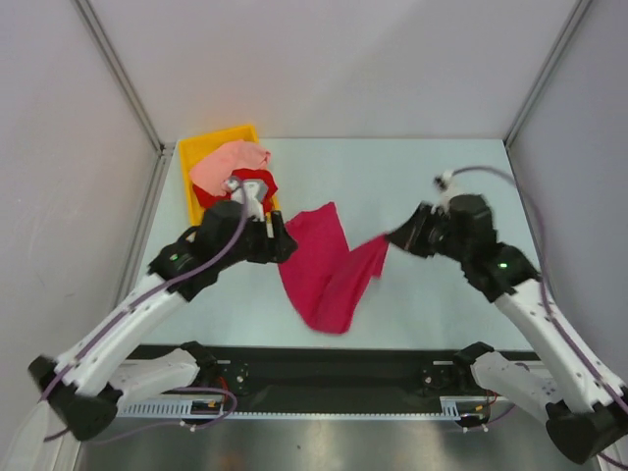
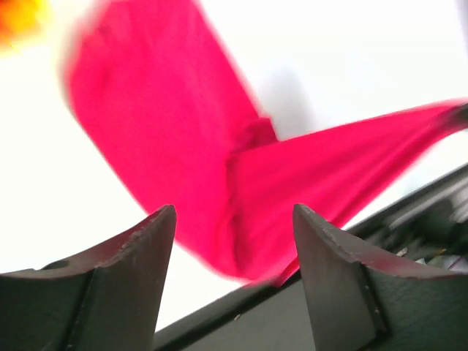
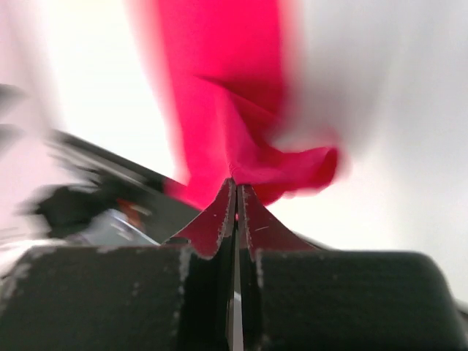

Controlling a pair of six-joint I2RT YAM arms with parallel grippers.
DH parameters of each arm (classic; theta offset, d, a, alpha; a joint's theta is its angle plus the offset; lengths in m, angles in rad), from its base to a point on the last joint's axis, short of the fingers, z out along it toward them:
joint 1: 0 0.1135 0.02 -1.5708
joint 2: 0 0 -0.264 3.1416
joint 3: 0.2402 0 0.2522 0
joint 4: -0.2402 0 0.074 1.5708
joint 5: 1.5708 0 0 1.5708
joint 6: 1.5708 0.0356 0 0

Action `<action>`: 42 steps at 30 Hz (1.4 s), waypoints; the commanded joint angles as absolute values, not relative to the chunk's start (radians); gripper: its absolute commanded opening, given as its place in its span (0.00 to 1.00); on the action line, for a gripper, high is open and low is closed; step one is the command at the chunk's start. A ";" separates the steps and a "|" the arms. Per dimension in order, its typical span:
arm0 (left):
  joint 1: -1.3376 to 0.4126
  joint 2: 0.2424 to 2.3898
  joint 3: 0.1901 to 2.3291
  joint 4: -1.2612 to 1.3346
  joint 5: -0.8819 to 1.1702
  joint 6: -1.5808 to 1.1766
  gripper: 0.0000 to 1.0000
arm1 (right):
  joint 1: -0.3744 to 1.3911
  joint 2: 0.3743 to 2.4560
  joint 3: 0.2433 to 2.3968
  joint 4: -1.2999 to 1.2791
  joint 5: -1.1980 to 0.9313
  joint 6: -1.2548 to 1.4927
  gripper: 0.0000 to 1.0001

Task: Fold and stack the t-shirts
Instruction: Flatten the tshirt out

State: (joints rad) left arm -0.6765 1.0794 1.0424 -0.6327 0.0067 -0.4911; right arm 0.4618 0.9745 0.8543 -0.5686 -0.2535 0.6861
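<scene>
From my overhead camera I see a soft magenta-crimson cloth t-shirt (image 1: pixel 324 280) draped across the middle of the pale, smooth tabletop (image 1: pixel 442 304). It is bent into a rough V with limp, creased edges: one broad panel runs up toward the centre of the frame, and the other tapers rightward into a taut strip. My right gripper (image 1: pixel 394 238), a black two-finger claw right of centre, meets the tip of that strip. In its wrist view the two matte, scuffed black fingers (image 3: pixel 212 219) are pressed together with a bunched corner of the magenta fabric pinched at their tips. My left gripper (image 2: pixel 234 212) sits left of centre in the overhead view, just beside the shirt's upper left edge. Its wrist view shows two wedge-shaped black fingers (image 2: pixel 135 263) standing apart with nothing between them. The shirt lies beyond them, and as far as I can tell they do not touch it. In the upper left of the overhead frame a yellow rectangular plastic bin (image 1: pixel 201 147) stands at the back corner of the table. A pale salmon-pink cloth t-shirt (image 1: pixel 228 165) lies crumpled on top in it, reaching over the bin's right rim. A bright red cloth t-shirt (image 1: pixel 257 184) shows as a rumpled wad under and just right of the pink one, near the left arm's wrist. Both wrist views are blurred.
</scene>
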 commanded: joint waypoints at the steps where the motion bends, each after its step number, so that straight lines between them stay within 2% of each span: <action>1: -0.680 0.884 1.110 -0.666 -0.176 -0.546 0.72 | 0.462 0.851 1.253 -0.411 -0.123 0.640 0.00; 8: -0.680 0.804 1.172 -0.729 -0.206 -0.571 0.73 | 0.463 1.014 1.713 -0.180 -0.234 0.690 0.00; 12: -0.680 0.801 1.195 -0.762 -0.204 -0.566 0.73 | 0.466 1.178 1.926 -0.202 -0.359 0.716 0.00; 18: -0.680 0.752 1.184 -0.773 -0.201 -0.580 0.74 | 0.494 1.344 2.181 -0.235 -0.380 0.715 0.00; 26: -0.680 0.687 1.149 -0.827 -0.265 -0.583 0.77 | 0.554 1.485 2.342 -0.138 -0.394 0.836 0.00; 30: -0.680 0.692 1.158 -0.845 -0.285 -0.565 0.77 | 0.555 1.448 2.329 -0.312 -0.258 0.746 0.00; 31: -0.680 0.695 1.160 -0.847 -0.285 -0.561 0.77 | 0.555 1.430 2.301 -0.351 -0.170 0.727 0.00; 35: -0.680 0.742 1.163 -0.835 -0.232 -0.520 0.77 | 0.517 1.272 2.053 -0.509 0.079 0.658 0.00; 36: -0.680 0.776 1.163 -0.833 -0.216 -0.503 0.77 | 0.494 1.235 1.902 -0.558 0.109 0.646 0.00; 38: -0.680 0.814 1.163 -0.827 -0.175 -0.488 0.77 | 0.377 1.114 1.734 -0.607 0.159 0.634 0.05; 39: -0.680 0.846 1.155 -0.822 -0.161 -0.477 0.77 | 0.320 1.070 1.575 -0.659 0.152 0.618 0.18; 41: -0.680 0.879 1.146 -0.801 -0.137 -0.469 0.77 | 0.165 0.970 1.414 -0.728 0.126 0.594 0.38; 42: -0.680 0.914 1.141 -0.793 -0.115 -0.465 0.77 | 0.138 0.942 1.269 -0.792 0.126 0.575 0.60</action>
State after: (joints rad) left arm -0.6765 0.8497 1.1538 -0.8337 -0.1913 -0.5133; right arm 0.2565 0.9966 1.5063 -0.5922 0.0528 0.6518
